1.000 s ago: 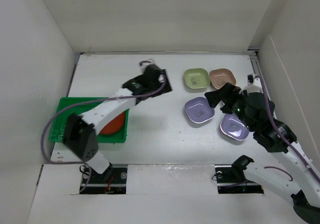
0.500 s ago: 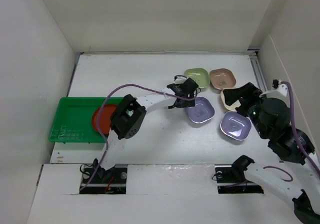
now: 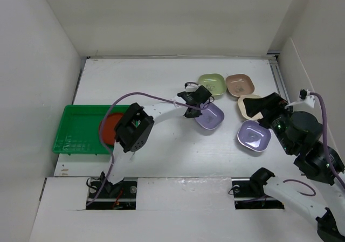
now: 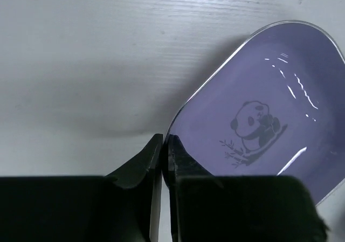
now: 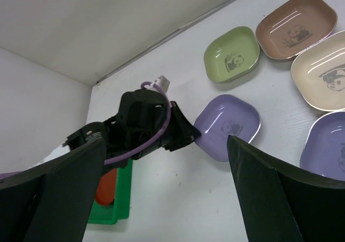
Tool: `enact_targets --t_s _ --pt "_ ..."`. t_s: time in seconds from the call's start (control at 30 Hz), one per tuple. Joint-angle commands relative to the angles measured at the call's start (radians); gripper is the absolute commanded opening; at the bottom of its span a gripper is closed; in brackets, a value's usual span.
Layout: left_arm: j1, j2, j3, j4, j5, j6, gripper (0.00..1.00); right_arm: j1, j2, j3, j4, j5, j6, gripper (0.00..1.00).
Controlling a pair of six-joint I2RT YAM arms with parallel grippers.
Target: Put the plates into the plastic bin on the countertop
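My left gripper (image 4: 163, 145) is shut on the near-left rim of a lavender plate (image 4: 264, 118) with a panda print; a shadow lies under that plate. From above, the left gripper (image 3: 197, 110) and this lavender plate (image 3: 210, 117) sit mid-countertop. Around it lie a pale green plate (image 3: 211, 84), a pinkish-tan plate (image 3: 239, 84), a cream plate (image 3: 251, 107) and a second lavender plate (image 3: 253, 136). The green plastic bin (image 3: 75, 131) at the left holds a reddish-brown plate (image 3: 110, 129). My right gripper (image 3: 262, 111) hovers open above the cream plate, holding nothing.
White walls enclose the countertop (image 3: 161, 80) on the left, back and right. The left arm's purple cable (image 3: 151, 96) arcs over the surface between the bin and the plates. In the right wrist view the bin's corner (image 5: 113, 212) shows at the lower left.
The left arm came down to the plates, and its jaws closed on the lavender plate's rim; the plate shifted slightly left. The right arm pulled back a little.
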Motion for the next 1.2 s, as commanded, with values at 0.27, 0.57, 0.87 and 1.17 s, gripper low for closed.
enact_targets --t_s 0.27,0.57,0.87,1.17 --pt "0.296 -0.638 -0.346 -0.155 -0.078 0.047 0.00 0.001 0.004 -0.045 0.144 -0.123 -0.060 1.00" --pt "0.888 -0.959 -0.543 -0.166 0.127 0.141 0.00 0.001 0.067 -0.068 0.232 -0.330 -0.118 1.00" --pt "1.054 -1.105 -0.754 -0.192 0.151 0.067 0.00 0.001 0.067 -0.088 0.273 -0.386 -0.146 1.00" --pt "1.054 -1.071 -0.839 -0.169 0.193 0.020 0.08 0.001 0.047 -0.097 0.273 -0.406 -0.166 1.00"
